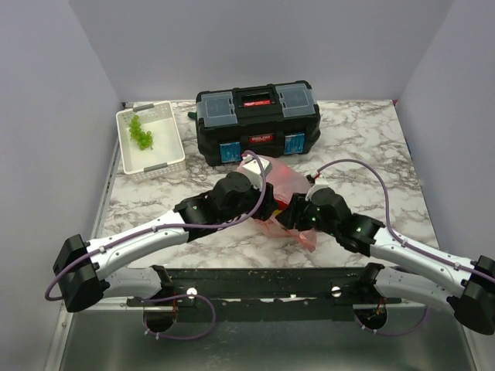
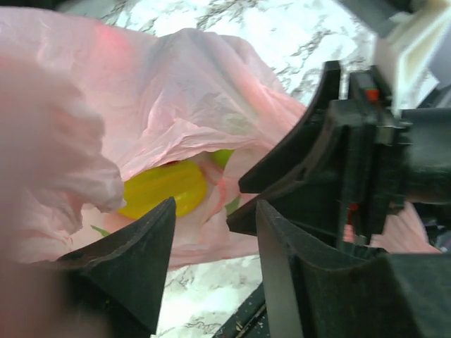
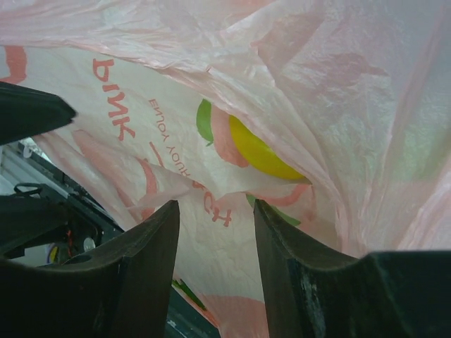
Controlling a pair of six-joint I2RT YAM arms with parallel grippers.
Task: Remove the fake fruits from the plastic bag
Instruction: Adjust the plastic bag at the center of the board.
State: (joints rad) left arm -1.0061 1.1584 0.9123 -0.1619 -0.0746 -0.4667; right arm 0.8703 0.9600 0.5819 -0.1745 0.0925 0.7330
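The pink plastic bag [image 1: 280, 184] lies crumpled on the marble table in front of the toolbox, with both grippers at its near edge. My left gripper [image 2: 215, 211] is open, and the bag's lower rim [image 2: 211, 232] hangs between its fingers without being pinched. Inside the bag's mouth show a yellow lemon [image 2: 163, 186] and a bit of a green fruit [image 2: 222, 156]. My right gripper [image 3: 215, 208] is open too, with printed bag film [image 3: 211, 239] across the gap. The yellow lemon [image 3: 262, 151] shows through the film. A bit of a red fruit shows between the grippers.
A black toolbox [image 1: 257, 124] stands right behind the bag. A white slotted basket [image 1: 172, 139] with a light green grape bunch [image 1: 141, 133] sits at the back left. The two grippers [image 1: 278, 212] are nearly touching; the right one [image 2: 352, 162] fills the left wrist view's right side.
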